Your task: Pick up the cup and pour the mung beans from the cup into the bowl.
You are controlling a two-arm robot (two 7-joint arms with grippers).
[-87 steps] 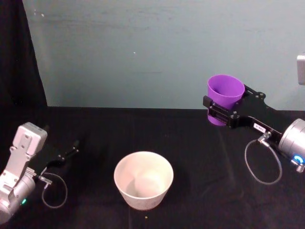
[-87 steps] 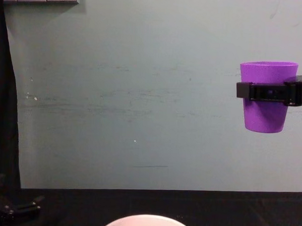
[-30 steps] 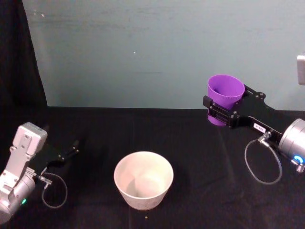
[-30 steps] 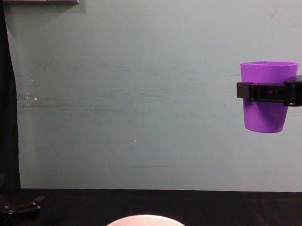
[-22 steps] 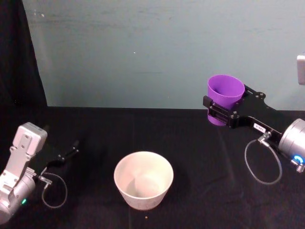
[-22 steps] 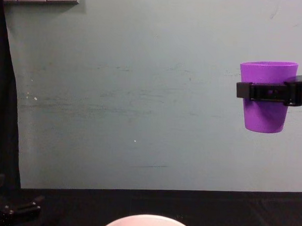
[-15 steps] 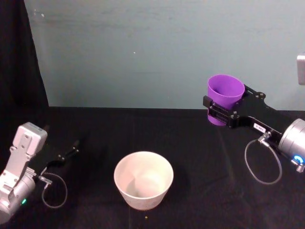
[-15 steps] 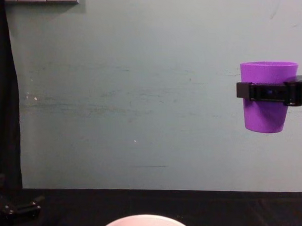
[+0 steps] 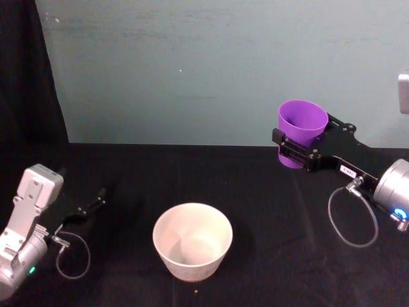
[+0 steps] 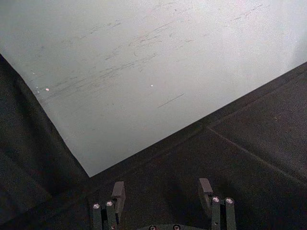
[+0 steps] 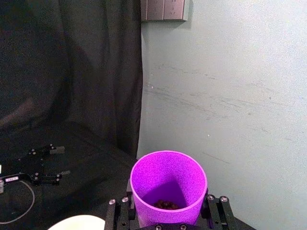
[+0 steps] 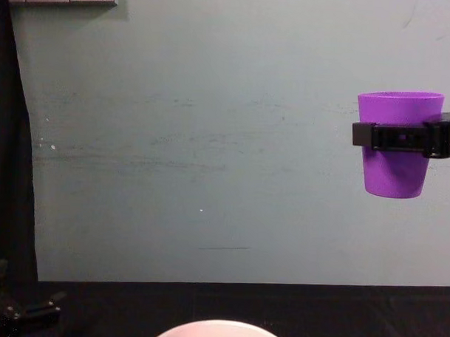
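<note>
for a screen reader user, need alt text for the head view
The right gripper holds the purple cup upright and raised, right of the white bowl on the black table. The left gripper sits idle, low at the left.

One cup (image 9: 300,121), one bowl (image 9: 192,265), and two grippers: left gripper (image 9: 92,206), right gripper (image 9: 300,139)

surface: black table (image 9: 287,256) | on it: white bowl (image 9: 192,263) — upright, front-centre
</note>
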